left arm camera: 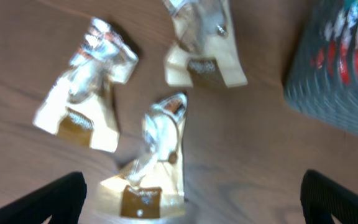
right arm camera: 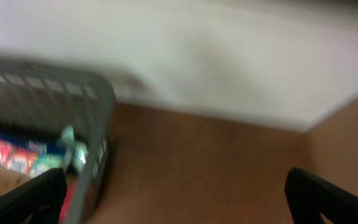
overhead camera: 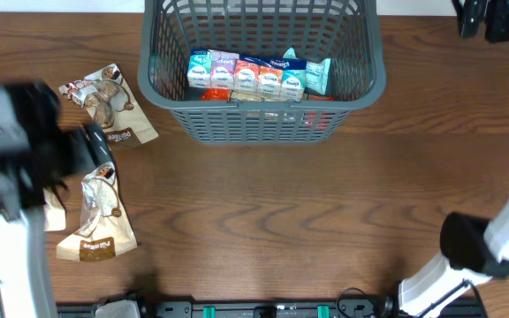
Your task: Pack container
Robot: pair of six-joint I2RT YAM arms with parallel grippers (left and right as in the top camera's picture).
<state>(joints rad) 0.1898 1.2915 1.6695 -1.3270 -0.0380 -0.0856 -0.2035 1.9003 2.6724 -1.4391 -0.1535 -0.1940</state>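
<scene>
The dark grey container [overhead camera: 254, 124] stands at the back middle of the table, with several small colourful snack packets [overhead camera: 254, 78] in a row inside. Three tan and silver snack pouches lie on the table at the left: one [overhead camera: 109, 102] near the container, one [overhead camera: 100, 221] nearer the front, and one [overhead camera: 53, 212] partly hidden under my left arm. My left gripper [overhead camera: 95, 150] hovers blurred above them. In the left wrist view it [left arm camera: 191, 199] is open and empty over the nearest pouch [left arm camera: 154, 168]. My right gripper [right arm camera: 179, 199] is open and empty, right of the container [right arm camera: 98, 124].
The other two pouches [left arm camera: 82, 93] [left arm camera: 204, 43] lie beyond the left gripper, with the container's lattice wall [left arm camera: 334, 81] to their right. My right gripper [overhead camera: 493, 18] sits at the back right corner near a pale wall. The right arm's base [overhead camera: 475, 256] is at the front right.
</scene>
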